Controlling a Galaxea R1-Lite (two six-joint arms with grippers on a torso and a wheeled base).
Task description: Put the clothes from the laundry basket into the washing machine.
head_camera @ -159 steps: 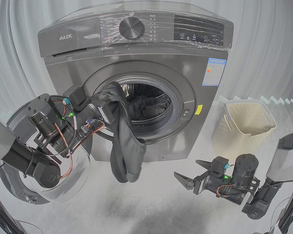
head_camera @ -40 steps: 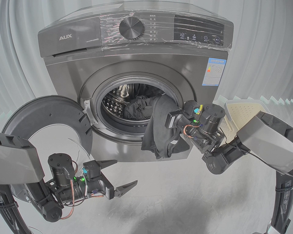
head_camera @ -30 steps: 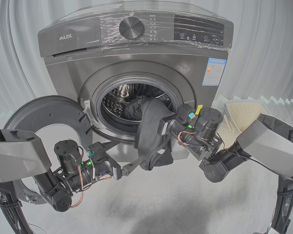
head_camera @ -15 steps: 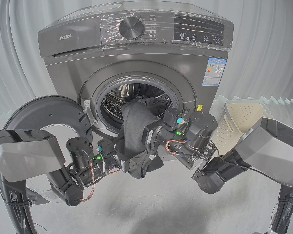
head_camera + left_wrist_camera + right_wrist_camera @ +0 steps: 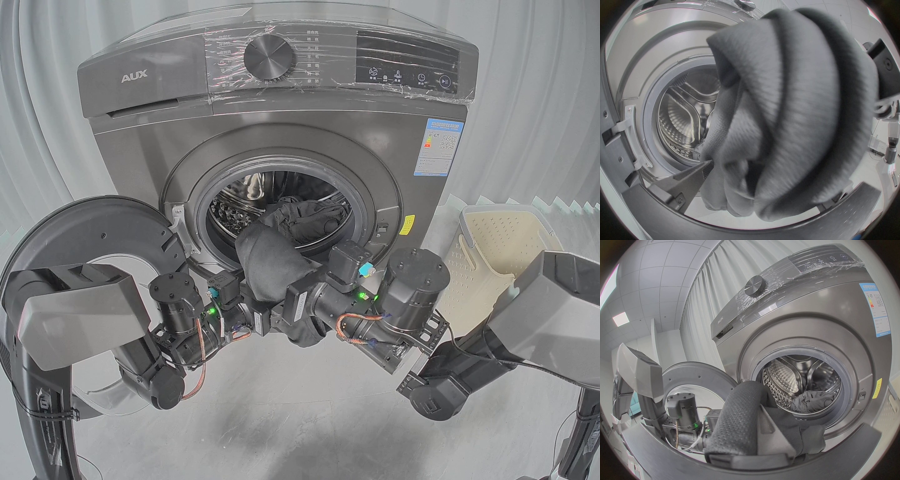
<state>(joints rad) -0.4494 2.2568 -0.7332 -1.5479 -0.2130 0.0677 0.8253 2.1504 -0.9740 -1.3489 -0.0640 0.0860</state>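
Dark garment, head view: centre frame, bunched over the lower lip of the washing machine opening, presumably so a push tips it into the drum. The right gripper pinches it from lower right. The left gripper meets its hanging end, open, not gripping. Left wrist view: the garment bulges centre-right, directly ahead. Right wrist view: it drapes over the pinching fingers, lower centre.
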